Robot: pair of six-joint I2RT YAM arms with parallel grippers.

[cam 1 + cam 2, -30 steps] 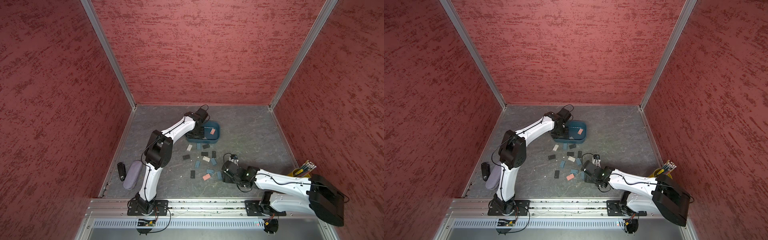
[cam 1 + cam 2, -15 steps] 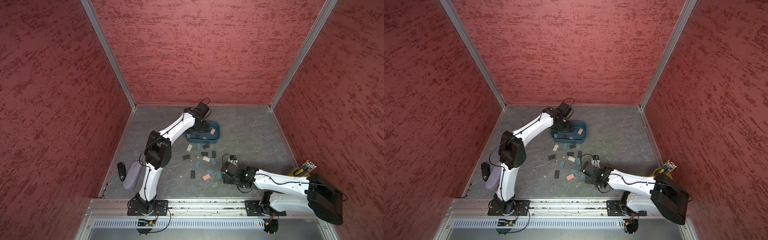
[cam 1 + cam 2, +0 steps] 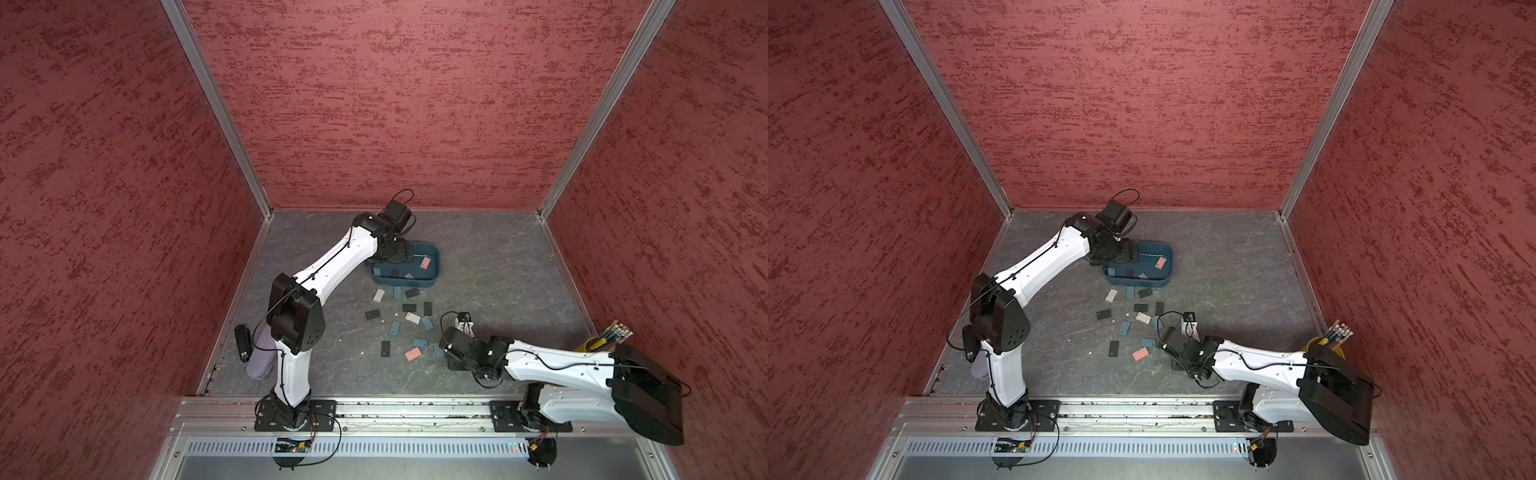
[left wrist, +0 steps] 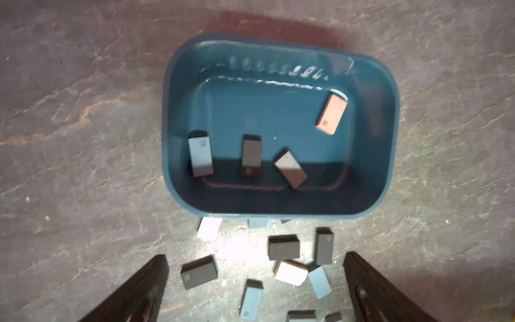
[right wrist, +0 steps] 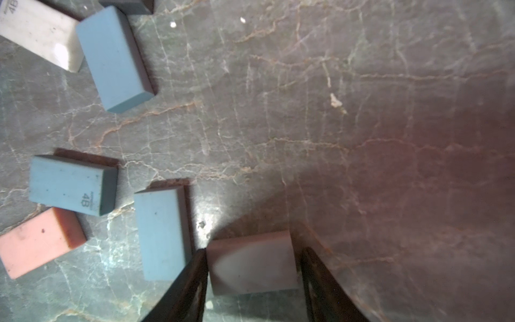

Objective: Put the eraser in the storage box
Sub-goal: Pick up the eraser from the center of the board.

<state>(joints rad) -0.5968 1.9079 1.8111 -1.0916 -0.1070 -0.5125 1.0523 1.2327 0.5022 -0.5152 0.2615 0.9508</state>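
The storage box (image 4: 167,117), a dark teal tub, stands at the back of the table in both top views (image 3: 436,259) (image 3: 1170,259). Inside lie a pink eraser (image 4: 331,114), a pale blue one (image 4: 200,156), a dark one and a whitish one. My left gripper (image 4: 256,258) hovers over the box's near left part (image 3: 395,255), open and empty. My right gripper (image 5: 255,250) is low on the table (image 3: 449,357), its jaws astride a pale grey eraser (image 5: 250,267) lying flat. One finger (image 5: 195,278) touches it; a thin dark gap shows at the other finger. The top views hide this eraser.
Several loose erasers lie between the box and my right gripper: a blue one (image 5: 161,234) right beside the finger, a "4B" blue one (image 5: 69,185), a pink one (image 5: 39,239) (image 3: 412,354). A purple pouch (image 3: 259,363) and a black object (image 3: 243,343) sit left; a yellow pencil cup (image 3: 598,343) right.
My left gripper has opened wide and risen over the box's near left. My right gripper's jaws have narrowed around the pale eraser; that arm has barely shifted.
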